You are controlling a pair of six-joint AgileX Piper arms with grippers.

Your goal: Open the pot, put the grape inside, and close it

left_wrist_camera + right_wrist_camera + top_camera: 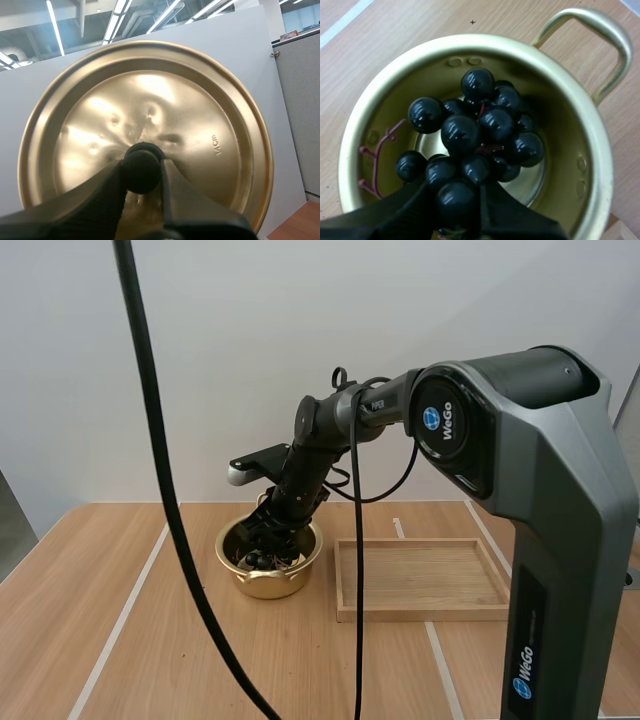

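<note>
The round golden metal pot (598, 150) stands open, its golden lid (150, 110) pinched by the black knob (140, 167) in my left gripper (142, 176), while my right gripper (456, 202) grips the dark glossy grape bunch (480, 125) inside it, so release and closing remain.

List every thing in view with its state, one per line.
pot: open, upright.
lid: off the pot, held in the air.
grapes: inside the pot, gripped.
left gripper: fingers shut on the lid.
right gripper: fingers shut on the grapes.
wooden tray: flat beside the pot.
</note>
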